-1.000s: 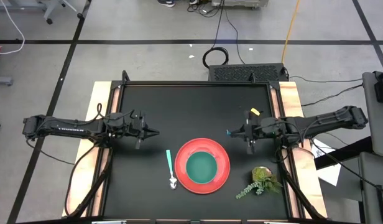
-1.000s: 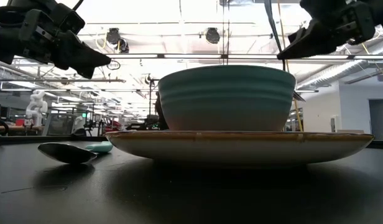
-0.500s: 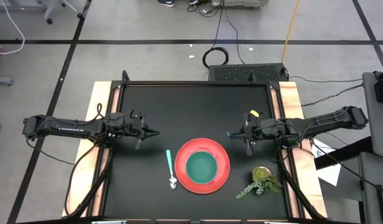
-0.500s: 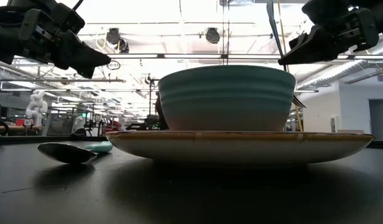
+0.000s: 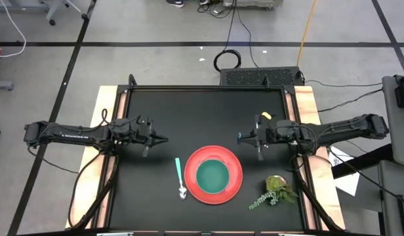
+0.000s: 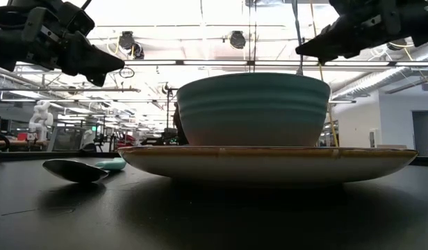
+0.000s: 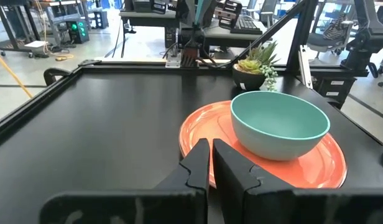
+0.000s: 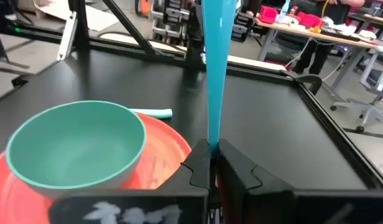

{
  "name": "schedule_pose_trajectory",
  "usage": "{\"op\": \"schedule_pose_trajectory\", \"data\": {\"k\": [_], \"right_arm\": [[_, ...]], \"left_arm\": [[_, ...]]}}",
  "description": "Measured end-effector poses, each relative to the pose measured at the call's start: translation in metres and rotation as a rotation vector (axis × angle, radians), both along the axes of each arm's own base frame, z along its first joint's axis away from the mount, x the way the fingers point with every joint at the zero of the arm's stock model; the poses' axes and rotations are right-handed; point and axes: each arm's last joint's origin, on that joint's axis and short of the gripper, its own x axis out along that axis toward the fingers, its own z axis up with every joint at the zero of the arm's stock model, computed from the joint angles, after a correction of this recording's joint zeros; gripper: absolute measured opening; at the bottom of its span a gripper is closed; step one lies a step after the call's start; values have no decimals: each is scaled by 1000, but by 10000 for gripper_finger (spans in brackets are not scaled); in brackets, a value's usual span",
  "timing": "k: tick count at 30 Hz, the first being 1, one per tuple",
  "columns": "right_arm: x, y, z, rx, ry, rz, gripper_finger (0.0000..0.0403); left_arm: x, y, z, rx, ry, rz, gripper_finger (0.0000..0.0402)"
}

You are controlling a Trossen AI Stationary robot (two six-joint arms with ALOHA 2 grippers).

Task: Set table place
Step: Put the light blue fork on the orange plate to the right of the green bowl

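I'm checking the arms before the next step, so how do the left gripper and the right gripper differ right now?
The right gripper is shut on a teal utensil handle that sticks out past its fingertips; the left gripper is shut with nothing between its fingers. From above, the right gripper hangs beyond the red plate on its right side, the left gripper beyond it on the left, past the spoon. Both hover above the table, pointing inward.

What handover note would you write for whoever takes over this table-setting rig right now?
Left end effector: shut, empty, above the table, left of the red plate.
Right end effector: shut on a teal utensil, raised beyond the plate's right side.
Done: green bowl on plate; spoon lying left of plate.
Left: set the teal utensil down, probably right of the plate.
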Motion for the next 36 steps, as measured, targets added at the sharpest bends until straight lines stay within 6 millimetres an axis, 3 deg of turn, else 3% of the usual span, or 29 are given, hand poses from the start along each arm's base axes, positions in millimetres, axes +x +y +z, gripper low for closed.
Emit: {"op": "schedule_pose_trajectory", "data": {"k": [10,19,22,30,36], "right_arm": [[27,-4,32,-56,137,37,2],[35,-3,29,-83,214,53,2],[30,-1,29,-135,262,87,2],[29,14,59,-342,408,169,2],[35,27,50,-497,523,245,2]], "left_arm": [[0,0,0,-2,1,0,26],[0,0,-1,4,6,-1,26],[0,0,-1,16,5,-4,26],[0,0,0,20,4,-3,26],[0,0,0,20,2,-3,26]]}}
